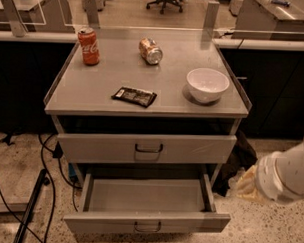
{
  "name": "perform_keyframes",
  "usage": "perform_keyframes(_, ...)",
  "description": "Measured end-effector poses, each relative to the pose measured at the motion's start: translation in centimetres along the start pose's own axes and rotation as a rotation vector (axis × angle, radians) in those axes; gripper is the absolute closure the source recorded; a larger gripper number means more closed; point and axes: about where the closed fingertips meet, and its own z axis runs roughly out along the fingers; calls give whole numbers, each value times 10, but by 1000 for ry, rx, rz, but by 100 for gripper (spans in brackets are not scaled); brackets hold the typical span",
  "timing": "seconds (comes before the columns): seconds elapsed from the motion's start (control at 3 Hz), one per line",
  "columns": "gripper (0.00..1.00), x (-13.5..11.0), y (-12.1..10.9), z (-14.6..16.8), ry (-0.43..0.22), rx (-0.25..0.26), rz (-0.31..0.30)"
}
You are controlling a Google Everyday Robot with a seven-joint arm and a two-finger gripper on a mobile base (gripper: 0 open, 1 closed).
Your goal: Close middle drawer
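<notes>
The middle drawer (147,222) is pulled far out at the bottom of the grey cabinet. It is wide and shallow, with a low flat front, a small dark loop handle (148,227) and an empty tray (147,194). Above it the taller-fronted top drawer (191,149) stands slightly out. My arm (285,174) comes in from the right edge, white with a pale tan end. My gripper (243,185) hangs to the right of the open drawer's right side, apart from it, about level with the drawer's tray.
On the cabinet top (93,86) stand a red cola can (88,46), a tipped can (151,51), a dark snack packet (135,96) and a white bowl (207,84). Cables (45,165) and a dark pole (31,209) lie on the speckled floor at left. A dark bag (238,159) sits behind my gripper.
</notes>
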Motion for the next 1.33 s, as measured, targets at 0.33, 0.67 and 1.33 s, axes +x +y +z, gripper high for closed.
perform_keyframes(0.33, 100, 23, 21, 49, -17, -48, 13)
perform_keyframes(0.67, 100, 23, 22, 48, -11, -47, 7)
perform_keyframes(1.33, 100, 62, 60, 128, -25, -121, 29)
